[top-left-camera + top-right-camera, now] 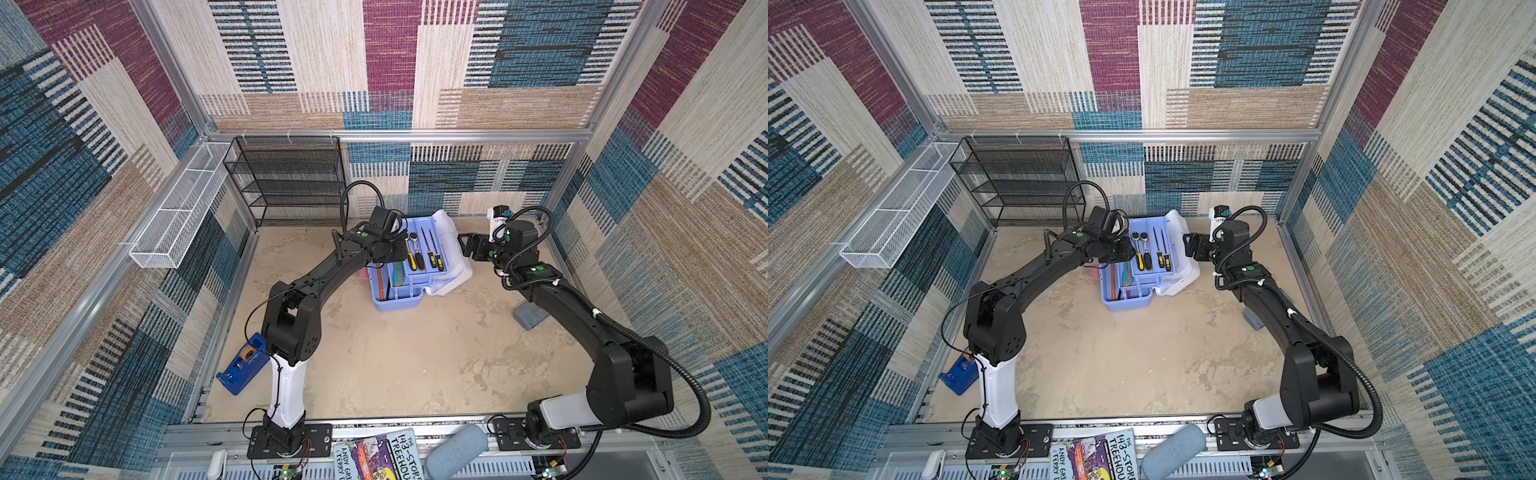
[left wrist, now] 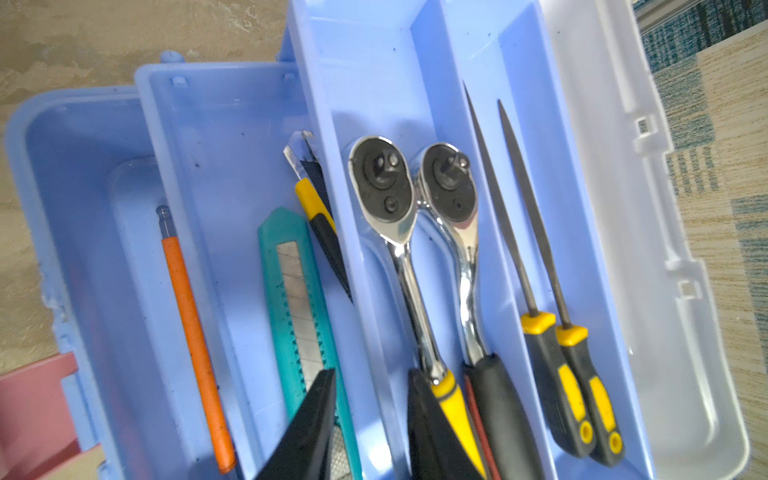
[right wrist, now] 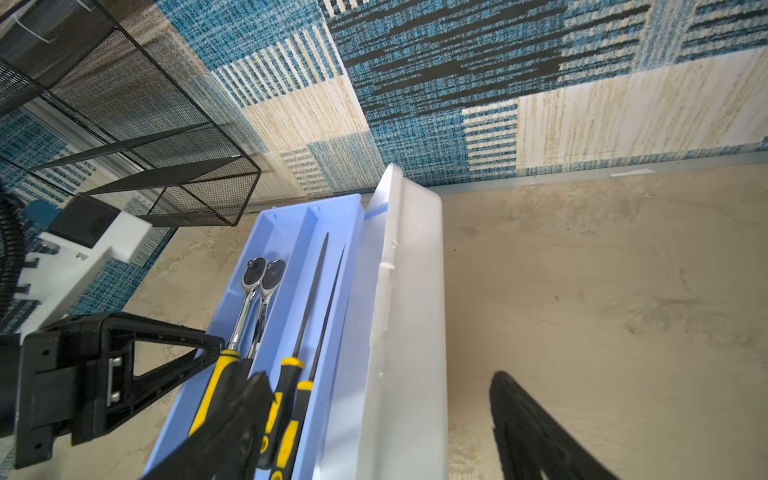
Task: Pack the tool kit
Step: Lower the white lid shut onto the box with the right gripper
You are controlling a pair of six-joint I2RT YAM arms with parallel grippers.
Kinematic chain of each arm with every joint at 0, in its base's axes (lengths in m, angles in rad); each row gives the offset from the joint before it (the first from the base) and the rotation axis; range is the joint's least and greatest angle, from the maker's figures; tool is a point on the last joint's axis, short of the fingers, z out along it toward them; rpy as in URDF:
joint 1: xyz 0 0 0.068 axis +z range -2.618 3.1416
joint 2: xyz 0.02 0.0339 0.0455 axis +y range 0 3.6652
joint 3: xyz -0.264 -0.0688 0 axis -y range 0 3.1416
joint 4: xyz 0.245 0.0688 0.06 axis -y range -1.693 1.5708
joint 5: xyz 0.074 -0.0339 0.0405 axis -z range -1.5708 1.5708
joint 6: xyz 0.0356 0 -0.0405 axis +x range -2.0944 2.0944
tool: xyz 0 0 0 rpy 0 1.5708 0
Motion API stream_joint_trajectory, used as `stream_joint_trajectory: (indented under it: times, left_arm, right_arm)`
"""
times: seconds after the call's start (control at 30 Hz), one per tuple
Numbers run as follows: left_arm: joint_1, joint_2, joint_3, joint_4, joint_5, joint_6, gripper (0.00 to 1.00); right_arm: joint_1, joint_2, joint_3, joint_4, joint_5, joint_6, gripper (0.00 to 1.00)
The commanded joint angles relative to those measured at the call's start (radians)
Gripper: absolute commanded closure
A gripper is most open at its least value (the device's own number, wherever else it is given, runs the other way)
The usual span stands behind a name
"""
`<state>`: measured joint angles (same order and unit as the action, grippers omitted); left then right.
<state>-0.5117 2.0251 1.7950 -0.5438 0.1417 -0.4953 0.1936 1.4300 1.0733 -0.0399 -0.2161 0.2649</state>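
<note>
Beside black wire-mesh shelf rack: open lavender-blue plastic tool kit, white lid thrown back
Left gripper: narrow jaws straddling lifted lavender-blue tray wall
Right gripper: jaws wide, beside lid

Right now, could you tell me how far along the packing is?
Done: two ratchets and two files lie in the top tray; a teal knife and an orange hex key sit lower down. In hand: the left gripper straddles that tray's wall, grip unclear; the right gripper is open beside the white lid. Left: closing the trays and lid.
</note>
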Motion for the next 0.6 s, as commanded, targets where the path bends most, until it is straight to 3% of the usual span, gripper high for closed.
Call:
stream_joint_trajectory:
  times: [0.0,0.57]
  left_arm:
    - [0.009,0.000,-0.021,-0.105,-0.057,0.009,0.67]
    - [0.031,-0.061,-0.132,-0.091,-0.067,-0.001,0.67]
  right_arm:
    - [-0.006,-0.010,-0.008,0.035,-0.036,0.002,0.15]
    - [-0.005,0.070,-0.011,0.089,-0.222,0.053,0.15]
